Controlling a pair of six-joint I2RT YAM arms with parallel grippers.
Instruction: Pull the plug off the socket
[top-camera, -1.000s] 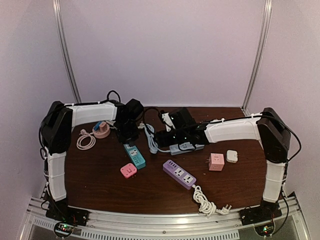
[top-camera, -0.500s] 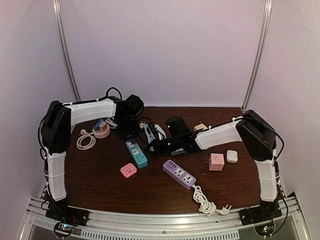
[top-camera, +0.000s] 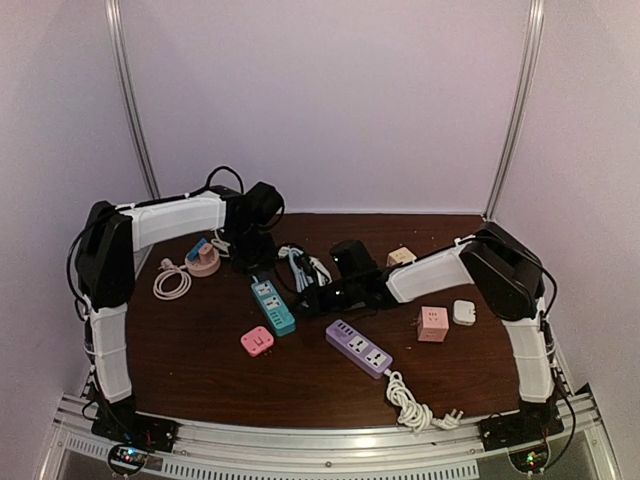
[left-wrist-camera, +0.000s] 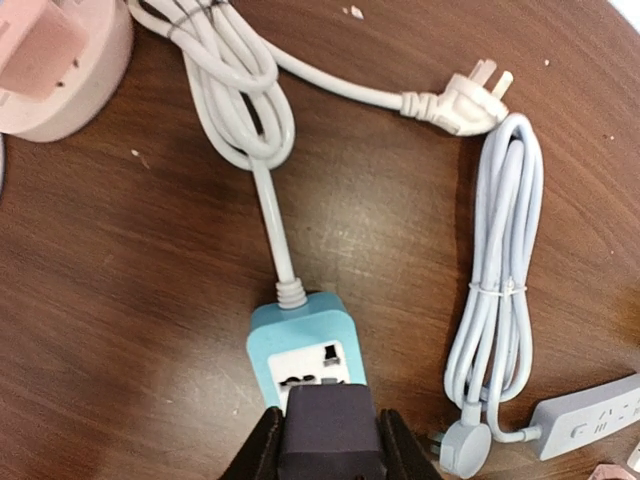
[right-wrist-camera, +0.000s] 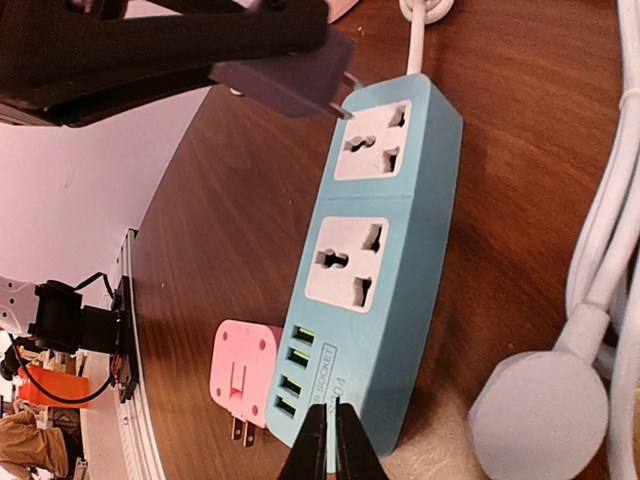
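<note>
A teal power strip (top-camera: 271, 306) lies left of centre on the brown table (top-camera: 200, 350). My left gripper (left-wrist-camera: 330, 447) is shut on a dark square plug (left-wrist-camera: 328, 432) over the end socket of the teal power strip (left-wrist-camera: 298, 330), by its white cord. In the right wrist view the plug (right-wrist-camera: 285, 78) hangs tilted, a metal prong bared at the edge of the strip (right-wrist-camera: 385, 240). My right gripper (right-wrist-camera: 335, 440) is shut, empty, its tips just beside the strip. From above, the left gripper (top-camera: 250, 256) and right gripper (top-camera: 303, 297) flank the strip.
A pink adapter (top-camera: 257, 342) lies beside the strip's near end. A purple strip (top-camera: 358, 347), pink cube (top-camera: 432, 323) and white cube (top-camera: 464, 312) sit to the right. Bundled white cables (left-wrist-camera: 498, 300) and a loose white plug (left-wrist-camera: 470, 100) lie behind. A pink round socket (top-camera: 203, 262) is far left.
My right arm swung left and its gripper shut, tips coming down beside the teal strip. The left gripper rose and drew back a little with the plug.
</note>
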